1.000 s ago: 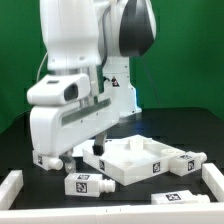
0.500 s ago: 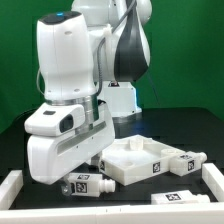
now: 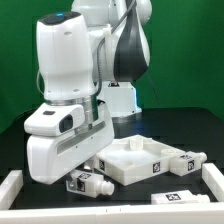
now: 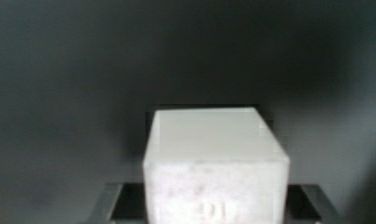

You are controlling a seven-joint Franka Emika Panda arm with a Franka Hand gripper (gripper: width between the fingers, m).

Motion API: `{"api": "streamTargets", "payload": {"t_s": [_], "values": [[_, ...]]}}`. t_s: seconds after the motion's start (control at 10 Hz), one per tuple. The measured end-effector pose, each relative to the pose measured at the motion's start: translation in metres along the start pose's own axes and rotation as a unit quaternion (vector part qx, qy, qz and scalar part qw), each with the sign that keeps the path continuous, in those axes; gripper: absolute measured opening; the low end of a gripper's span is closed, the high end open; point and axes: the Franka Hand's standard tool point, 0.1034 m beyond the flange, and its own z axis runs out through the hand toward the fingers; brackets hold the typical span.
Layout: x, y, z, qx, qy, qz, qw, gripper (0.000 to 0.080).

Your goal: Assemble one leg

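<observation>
The leg (image 3: 86, 183), a stubby white peg with square tags, sits at the front of the black table, slightly tilted, just under the arm's big white hand. My gripper (image 3: 78, 178) is mostly hidden by the hand in the exterior view. In the wrist view the leg (image 4: 215, 155) fills the space between the two dark fingers (image 4: 128, 202) of my gripper (image 4: 217, 208), which close on its sides. The large flat white panel (image 3: 137, 160) lies right beside the leg, toward the exterior view's right.
Two more tagged legs lie by the panel's right side (image 3: 186, 163) and in front of it (image 3: 178, 195); another (image 3: 100, 165) sits well to its left. A white rail (image 3: 18, 186) frames the table's front and sides.
The arm has come down and forward over the front leg. In the last half second the leg has shifted a little to the exterior view's right and tilted.
</observation>
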Motion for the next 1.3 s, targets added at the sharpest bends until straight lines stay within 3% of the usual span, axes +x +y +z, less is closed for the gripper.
{"api": "streamTargets", "payload": {"t_s": [0.3, 0.8, 0.9, 1.0, 1.1, 1.2, 1.3], "values": [[-0.050, 0.016, -0.002, -0.003, -0.003, -0.016, 1.000, 0.0284], [-0.050, 0.016, -0.002, -0.006, -0.002, -0.013, 1.000, 0.0284], [-0.042, 0.015, -0.006, -0.008, -0.001, 0.017, 1.000, 0.0338], [-0.016, 0.014, -0.022, -0.019, -0.001, 0.042, 0.999, 0.0526], [0.007, 0.007, -0.035, -0.019, 0.001, 0.065, 0.998, 0.0526], [0.032, 0.001, -0.046, -0.014, 0.002, 0.073, 0.997, 0.0624], [0.051, 0.000, -0.051, -0.007, 0.002, 0.065, 0.998, 0.0642]]}}
